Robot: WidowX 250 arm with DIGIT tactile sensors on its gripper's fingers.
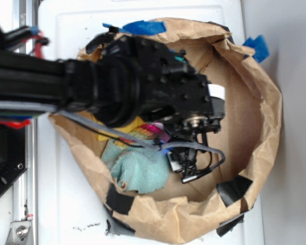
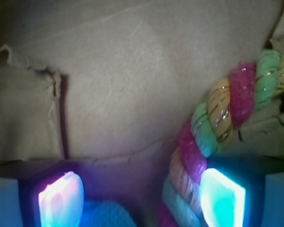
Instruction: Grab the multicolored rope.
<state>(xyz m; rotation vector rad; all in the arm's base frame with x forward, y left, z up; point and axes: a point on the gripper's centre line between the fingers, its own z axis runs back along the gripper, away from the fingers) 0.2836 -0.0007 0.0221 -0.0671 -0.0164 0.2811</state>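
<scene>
The multicolored rope (image 2: 227, 104), twisted from pink-red, yellow and light-green strands, runs from the upper right of the wrist view down along the inner face of the right pad (image 2: 222, 196). My gripper (image 2: 142, 196) is open, its two lit pads far apart, with the rope inside the gap at its right side and brown paper below. The left pad (image 2: 61, 198) touches nothing. In the exterior view only a short bit of the rope (image 1: 152, 130) shows under the black arm, and the gripper (image 1: 188, 168) hangs low inside the bag.
A brown paper bag (image 1: 265, 117) with rolled-down walls surrounds everything. A teal cloth (image 1: 140, 171) lies at the bag's lower left and shows between the pads (image 2: 104, 215). A yellow cloth (image 1: 135, 125) peeks out under the arm. Black tape (image 1: 233, 190) patches the rim.
</scene>
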